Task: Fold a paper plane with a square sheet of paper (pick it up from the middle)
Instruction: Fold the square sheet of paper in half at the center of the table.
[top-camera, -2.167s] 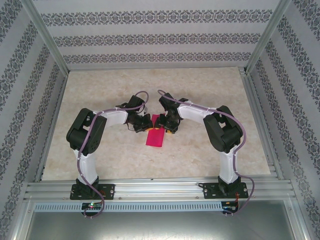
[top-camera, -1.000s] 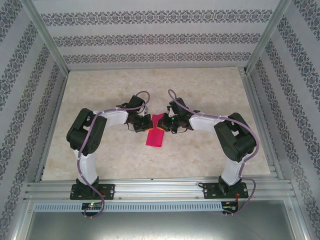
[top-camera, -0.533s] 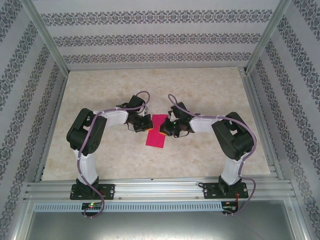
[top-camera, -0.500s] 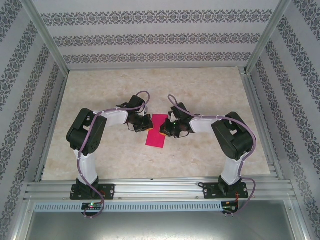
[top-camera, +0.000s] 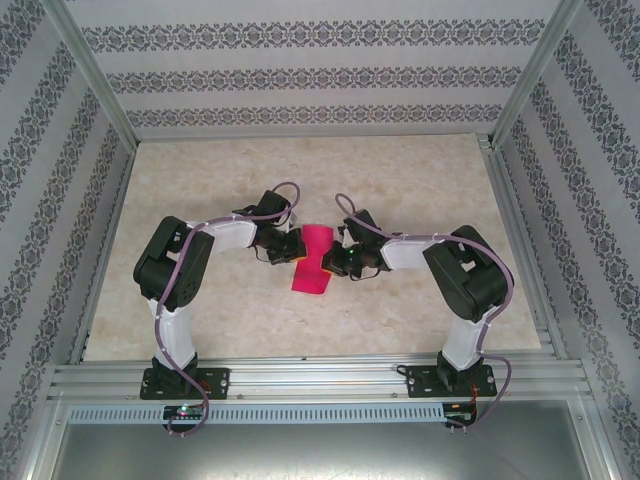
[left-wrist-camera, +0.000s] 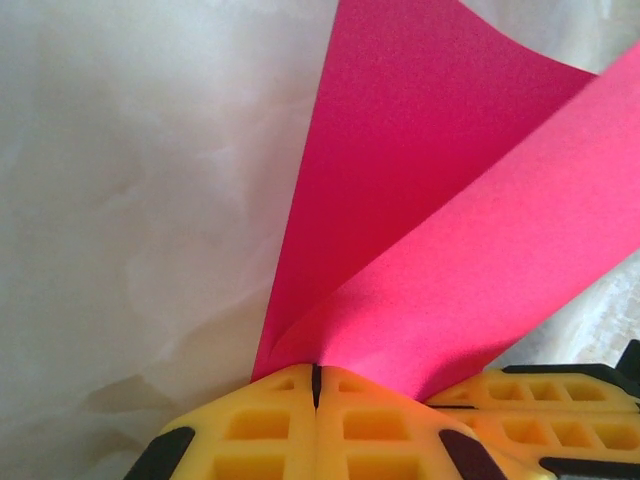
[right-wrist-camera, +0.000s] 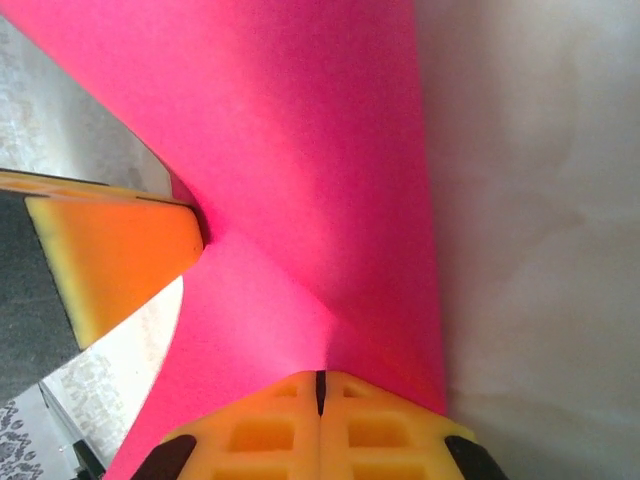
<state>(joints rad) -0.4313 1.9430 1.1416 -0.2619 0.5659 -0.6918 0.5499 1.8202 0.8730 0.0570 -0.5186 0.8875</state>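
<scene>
**Two grippers pinch one pink sheet**

Both arms bend at the elbow and reach inward, meeting over the middle of the marbled table (top-camera: 430, 180). The left gripper (top-camera: 293, 252) is clamped on the left edge of the square sheet of paper (top-camera: 312, 278). The right gripper (top-camera: 329, 263) is clamped on the right edge. The creased sheet bows up between them.

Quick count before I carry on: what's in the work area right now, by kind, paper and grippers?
Pink paper: 1, the square sheet of paper
Grippers: 2, the left gripper and the right gripper, both shut on the sheet
Total: 3
</scene>
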